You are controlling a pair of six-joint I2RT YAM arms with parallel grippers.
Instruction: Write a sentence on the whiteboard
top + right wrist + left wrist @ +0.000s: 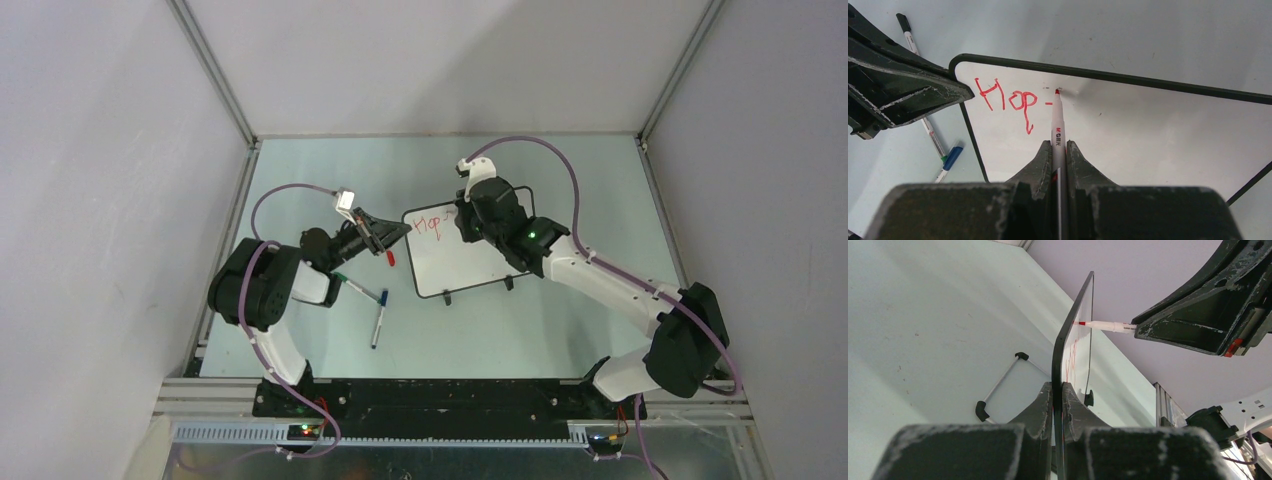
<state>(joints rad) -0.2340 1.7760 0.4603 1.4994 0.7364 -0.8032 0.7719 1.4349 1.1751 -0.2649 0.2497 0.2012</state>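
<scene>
The whiteboard (470, 265) stands tilted on the table on small black feet. My left gripper (400, 231) is shut on its upper left edge; in the left wrist view the fingers (1058, 386) pinch the thin black frame of the whiteboard (1068, 340) edge-on. My right gripper (465, 218) is shut on a red marker (1058, 125), and the marker (1105, 326) has its tip touching the whiteboard (1158, 135). The sentence (1008, 97) reads "Hop" in red, followed by a short dash just left of the tip. The same red sentence (432, 222) shows small in the top view.
Two loose markers lie on the table left of the board: one with a green cap (358, 288) and one with a blue cap (378, 318). A small red cap (390, 257) lies near the board's left edge. Grey walls enclose the table.
</scene>
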